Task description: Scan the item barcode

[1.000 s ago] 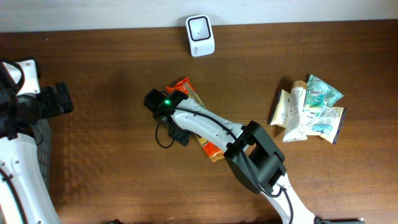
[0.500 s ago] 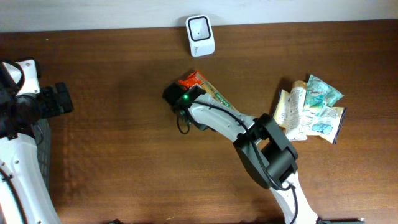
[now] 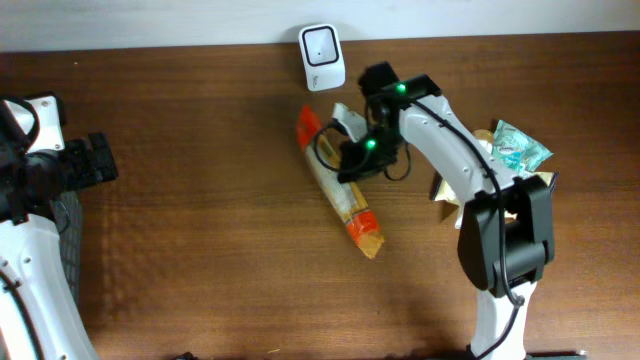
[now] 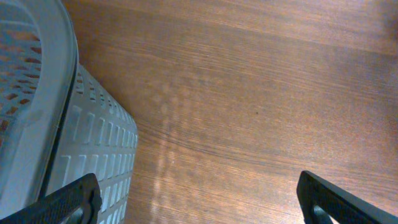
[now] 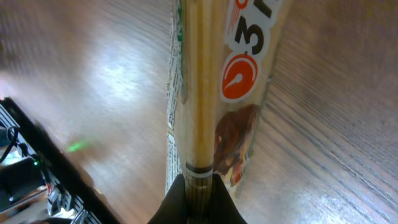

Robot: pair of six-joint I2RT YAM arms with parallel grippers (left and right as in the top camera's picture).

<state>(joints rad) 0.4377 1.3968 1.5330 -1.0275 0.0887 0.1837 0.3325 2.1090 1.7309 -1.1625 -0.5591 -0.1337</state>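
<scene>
Overhead, the right gripper [image 3: 350, 155] is pinched tight on the middle of a side edge of the long orange snack packet [image 3: 350, 210]. The packet is just in front of the white scanner [image 3: 322, 44], its lower end trailing away from it. The thin edge grip, plain in the right wrist view, probably leaves the printed faces free to be turned toward the scanner's window. Far left of the scanner, the left gripper [image 4: 199, 202] hangs spread wide, holding nothing, beside a grey basket [image 4: 43, 112] whose contents cannot be told. Loose sachets [image 3: 495, 175] are piled to the scanner's right.
</scene>
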